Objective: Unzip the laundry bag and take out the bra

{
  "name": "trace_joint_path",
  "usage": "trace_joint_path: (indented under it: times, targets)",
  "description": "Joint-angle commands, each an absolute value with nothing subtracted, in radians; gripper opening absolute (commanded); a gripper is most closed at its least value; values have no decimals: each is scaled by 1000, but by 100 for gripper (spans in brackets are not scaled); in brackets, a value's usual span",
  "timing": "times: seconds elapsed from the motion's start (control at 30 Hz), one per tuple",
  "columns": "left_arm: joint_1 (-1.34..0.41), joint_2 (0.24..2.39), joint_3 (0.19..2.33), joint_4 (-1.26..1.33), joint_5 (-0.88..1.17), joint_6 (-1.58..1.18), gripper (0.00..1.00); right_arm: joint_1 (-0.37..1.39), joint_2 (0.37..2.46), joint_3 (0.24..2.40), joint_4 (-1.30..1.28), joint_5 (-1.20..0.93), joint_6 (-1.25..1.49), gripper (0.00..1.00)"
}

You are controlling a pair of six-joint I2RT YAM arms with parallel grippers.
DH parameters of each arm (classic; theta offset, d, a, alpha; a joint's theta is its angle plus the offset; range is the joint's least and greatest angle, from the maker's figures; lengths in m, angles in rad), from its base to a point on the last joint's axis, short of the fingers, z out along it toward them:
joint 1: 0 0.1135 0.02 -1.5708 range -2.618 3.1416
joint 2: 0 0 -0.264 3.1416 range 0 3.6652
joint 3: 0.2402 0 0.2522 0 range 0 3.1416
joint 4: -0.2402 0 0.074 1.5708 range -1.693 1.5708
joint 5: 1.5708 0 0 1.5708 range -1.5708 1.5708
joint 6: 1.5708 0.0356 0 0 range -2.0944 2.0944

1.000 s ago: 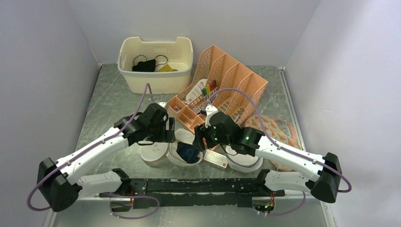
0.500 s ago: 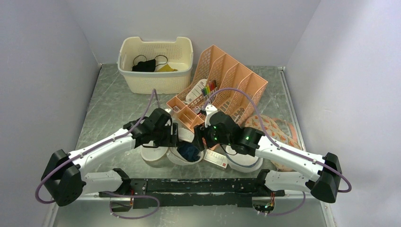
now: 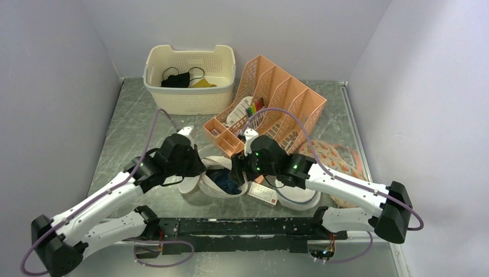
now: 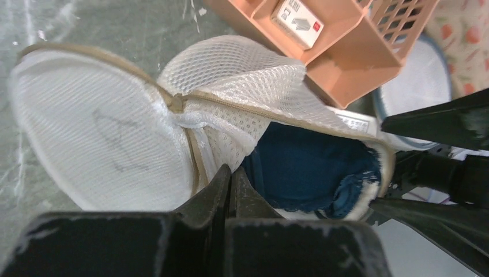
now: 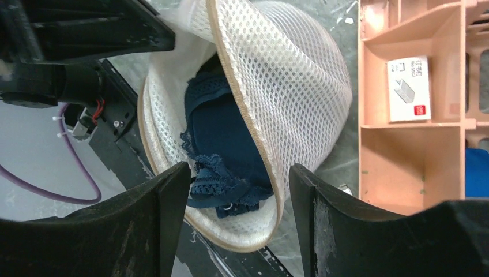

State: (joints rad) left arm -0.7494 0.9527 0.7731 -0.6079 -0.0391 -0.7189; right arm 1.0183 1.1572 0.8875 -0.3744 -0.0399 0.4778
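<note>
Left claw is pressed tight, nipping the mesh wall of the laundry bag right by its tan zipper rim. The bag lies on the counter between the two arms, just in front of the peach organizer. Its mouth gapes, with the navy bra tucked inside. Right claw hangs spread wide, straddling that open rim over the bra.

You are looking into a robot test cell, a lab set-up rather than a home: plain pale walls box in a grey marble-patterned counter on three sides. Left of the peach file rack stands a cream basket. In front of the rack, two white arms trailing purple cables are bolted to a black rail.
</note>
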Motion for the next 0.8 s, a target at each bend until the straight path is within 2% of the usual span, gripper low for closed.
trace_joint_path:
  times: [0.0, 0.37, 0.57, 0.67, 0.77]
  targets:
    - [-746, 830, 780, -661, -135, -790, 7, 1029, 1180, 944, -318, -71, 481, 63]
    - [-746, 740, 756, -687, -178, -850, 7, 1043, 1229, 993, -309, -109, 494, 61]
    - [-746, 733, 718, -650, -144, -869, 7, 1050, 1212, 895, -243, -145, 608, 56]
    - [-745, 738, 721, -666, -143, -867, 7, 1050, 1224, 844, -217, -164, 658, 51]
    - [-746, 741, 728, -684, -140, -864, 7, 1064, 1235, 805, -174, -196, 678, 41]
